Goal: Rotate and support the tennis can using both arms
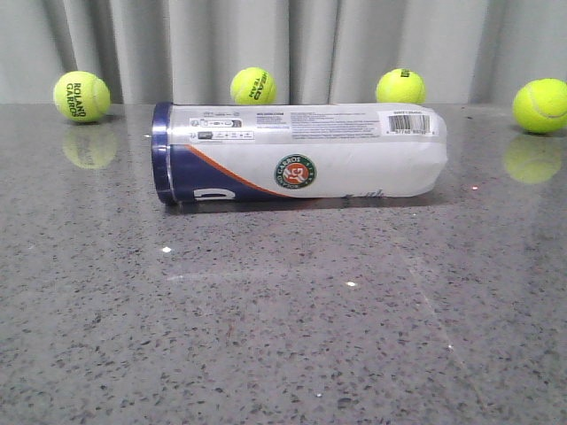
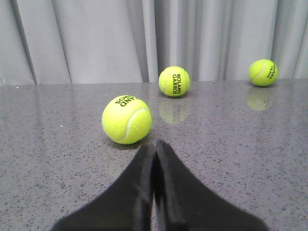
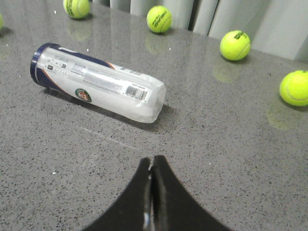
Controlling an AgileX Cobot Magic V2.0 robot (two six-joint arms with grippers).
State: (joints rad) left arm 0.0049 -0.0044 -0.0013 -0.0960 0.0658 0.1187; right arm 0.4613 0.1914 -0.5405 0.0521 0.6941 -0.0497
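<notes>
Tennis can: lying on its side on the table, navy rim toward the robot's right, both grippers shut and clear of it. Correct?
One error: in the front view the tennis can has its navy rim toward the robot's left. The rest holds: it lies on its side, and the left gripper and right gripper are shut, clear of it.

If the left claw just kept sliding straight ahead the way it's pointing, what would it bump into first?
Probably the nearest tennis ball. The left gripper is shut and points just to one side of that ball, so it might only clip its edge. Depth is hard to judge. Past it, a second ball sits near the curtain.
</notes>
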